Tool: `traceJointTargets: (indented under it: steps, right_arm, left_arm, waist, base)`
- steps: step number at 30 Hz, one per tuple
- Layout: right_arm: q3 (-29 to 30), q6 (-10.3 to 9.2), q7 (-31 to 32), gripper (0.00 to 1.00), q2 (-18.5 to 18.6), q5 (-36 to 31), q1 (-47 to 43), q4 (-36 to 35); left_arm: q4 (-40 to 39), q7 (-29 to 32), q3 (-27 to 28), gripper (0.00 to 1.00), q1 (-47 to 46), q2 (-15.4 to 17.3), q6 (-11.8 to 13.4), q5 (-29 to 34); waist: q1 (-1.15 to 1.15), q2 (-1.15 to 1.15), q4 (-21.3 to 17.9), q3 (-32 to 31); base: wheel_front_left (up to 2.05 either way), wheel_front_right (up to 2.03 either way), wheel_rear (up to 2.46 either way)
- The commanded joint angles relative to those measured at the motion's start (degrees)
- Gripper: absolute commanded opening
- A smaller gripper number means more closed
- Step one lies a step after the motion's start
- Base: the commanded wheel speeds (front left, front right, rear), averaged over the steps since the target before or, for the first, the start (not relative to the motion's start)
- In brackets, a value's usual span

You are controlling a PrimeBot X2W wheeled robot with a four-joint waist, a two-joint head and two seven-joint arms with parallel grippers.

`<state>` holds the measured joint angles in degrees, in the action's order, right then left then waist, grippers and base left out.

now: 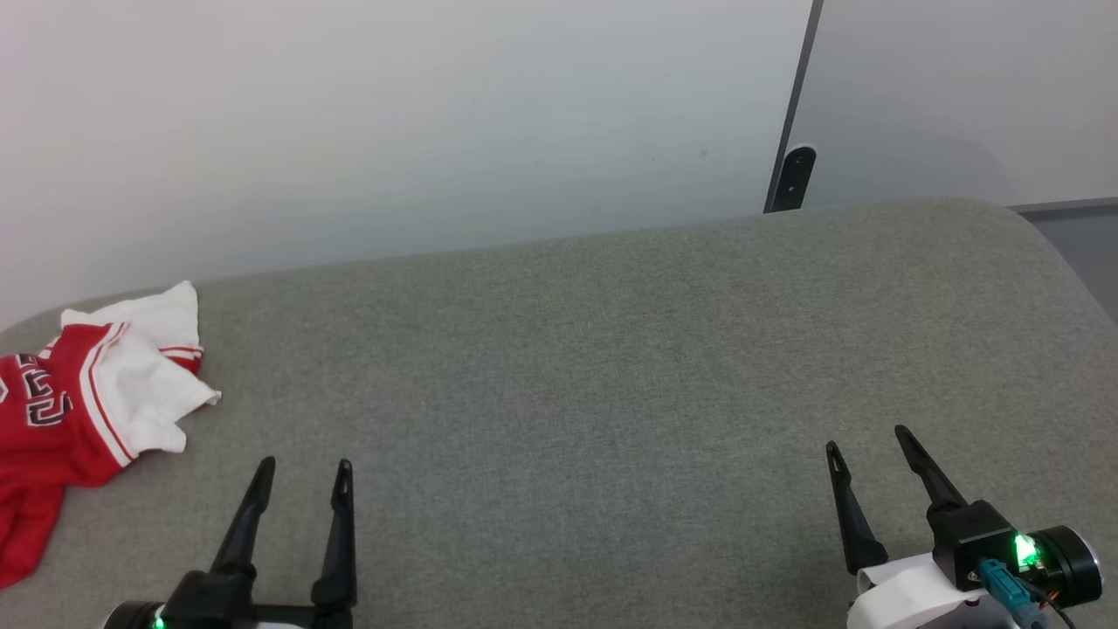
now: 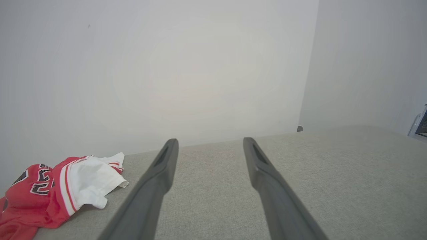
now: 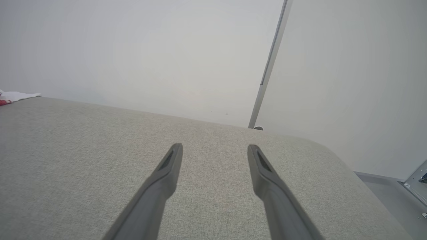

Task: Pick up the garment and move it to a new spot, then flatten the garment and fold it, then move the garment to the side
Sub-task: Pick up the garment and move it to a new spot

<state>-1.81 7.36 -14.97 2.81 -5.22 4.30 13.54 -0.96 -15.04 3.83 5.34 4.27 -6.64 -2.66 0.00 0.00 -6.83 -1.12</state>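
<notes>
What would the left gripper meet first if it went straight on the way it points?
Likely the wall, past bare cushion; depth is unclear. The shirt lies left of the left gripper, out of line.

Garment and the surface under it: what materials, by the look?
The garment: soft matte cloth, perhaps synthetic jersey; it crumples into loose folds. The surface: grey woven upholstery, matte, probably padded; fine fleck and rounded corners show.

A wide grey fabric cushion (image 1: 611, 367) with rounded corners. At its left end, near the back edge, lies a crumpled red shirt (image 1: 52, 428) with white sleeves, black number print facing up.
</notes>
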Motion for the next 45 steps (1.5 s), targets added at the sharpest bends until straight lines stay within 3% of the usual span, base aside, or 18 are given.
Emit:
traceJointTargets:
  steps: [1,15,22,35,45]
  right_arm:
    - [-0.1,0.23,-0.3,1.00,0.1,-0.4,0.5,-0.2]
    - [-2.9,0.22,-0.3,1.00,0.1,0.1,0.9,0.4]
    - [-8.1,0.23,-0.2,1.00,0.1,2.6,1.6,1.6]
    - [-14.9,0.11,-0.2,1.00,0.0,7.3,1.9,3.0]
    - [-15.9,0.11,-0.2,1.00,0.1,7.5,5.0,3.4]
  left_arm:
    - [-0.2,-0.1,0.2,1.00,0.5,-0.1,-0.3,0.0]
    - [1.5,-0.1,2.3,1.00,-0.4,0.6,-0.6,-0.3]
    - [3.2,-0.1,6.8,1.00,-0.5,1.8,-0.4,-1.3]
    - [4.9,-0.1,13.1,1.00,2.4,5.2,-0.7,-2.5]
    - [4.4,-0.1,16.1,1.00,2.2,3.0,-0.5,-4.4]
  waist:
    - [0.00,0.00,0.0,0.0]
    - [0.00,0.00,4.1,-1.7]
    - [0.00,0.00,9.2,-3.5]
    - [0.00,0.00,22.3,-7.1]
    - [0.00,0.00,26.8,-5.4]
  base:
    - [0.00,0.00,0.00]
    - [0.00,0.00,0.00]
    - [0.00,0.00,0.00]
    - [0.00,0.00,0.00]
    - [0.00,0.00,0.00]
